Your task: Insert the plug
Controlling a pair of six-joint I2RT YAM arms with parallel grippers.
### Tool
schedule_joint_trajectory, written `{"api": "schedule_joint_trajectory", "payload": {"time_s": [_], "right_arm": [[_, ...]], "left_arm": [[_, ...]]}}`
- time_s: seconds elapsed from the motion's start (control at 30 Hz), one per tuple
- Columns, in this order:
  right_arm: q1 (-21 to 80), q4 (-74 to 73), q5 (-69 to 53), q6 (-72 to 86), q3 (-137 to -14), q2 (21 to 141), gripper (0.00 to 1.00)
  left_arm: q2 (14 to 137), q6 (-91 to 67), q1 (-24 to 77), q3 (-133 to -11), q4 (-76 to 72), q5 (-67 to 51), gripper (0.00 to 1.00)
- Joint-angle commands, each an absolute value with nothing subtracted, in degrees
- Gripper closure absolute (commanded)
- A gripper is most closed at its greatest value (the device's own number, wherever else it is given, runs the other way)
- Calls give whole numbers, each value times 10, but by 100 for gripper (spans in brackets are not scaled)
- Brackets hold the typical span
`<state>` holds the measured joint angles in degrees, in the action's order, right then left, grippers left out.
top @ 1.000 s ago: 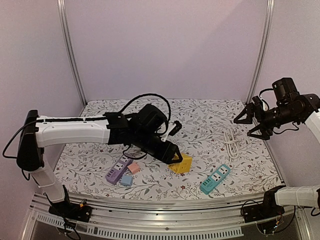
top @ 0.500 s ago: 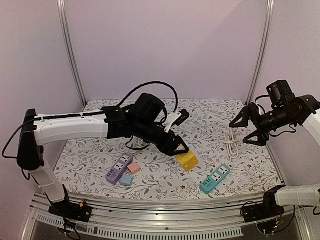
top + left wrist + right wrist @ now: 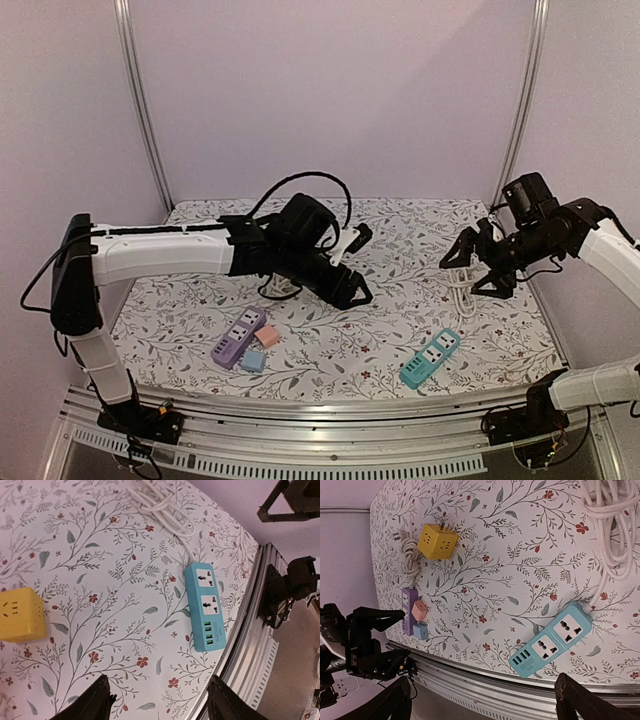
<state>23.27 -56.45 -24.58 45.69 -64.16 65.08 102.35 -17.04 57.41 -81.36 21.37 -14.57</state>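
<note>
Noting handling | cube plug (image 3: 438,541) on cloth (image 3: 520,580) near purple strip (image 3: 410,611), well apart from teal strip (image 3: 552,642) | looks light, rigid, slick plastic (a guess): pinch two flat faces, prongs (image 3: 444,526) kept clear | left gripper (image 3: 158,677) parted, empty | right gripper (image 3: 468,272) spread wide, empty

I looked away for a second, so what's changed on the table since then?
The left pincer has lifted off the yellow cube and pulled back and up; the cube lies free on the table. The right pincer, wide open, swung in toward the white cable. The purple strip and teal strip stayed put.
</note>
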Motion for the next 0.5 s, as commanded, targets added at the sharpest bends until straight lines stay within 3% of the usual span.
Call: {"api": "schedule_joint_trajectory", "payload": {"time_s": [0.0, 0.13, 0.23, 0.3, 0.47], "right_arm": [[238, -600, -143, 413, -678, 666, 1], [240, -620, -112, 380, -682, 681, 1], [242, -620, -100, 378, -681, 684, 1], [244, -621, -91, 374, -680, 681, 1], [245, -630, -61, 355, -683, 658, 1]], "left_arm": [[1049, -203, 562, -827, 268, -59, 28], [1068, -239, 552, -867, 326, 21, 13], [1093, -254, 535, -909, 380, 64, 10], [1114, -243, 526, -944, 424, 87, 2], [1181, -180, 490, -1023, 488, 61, 1]]}}
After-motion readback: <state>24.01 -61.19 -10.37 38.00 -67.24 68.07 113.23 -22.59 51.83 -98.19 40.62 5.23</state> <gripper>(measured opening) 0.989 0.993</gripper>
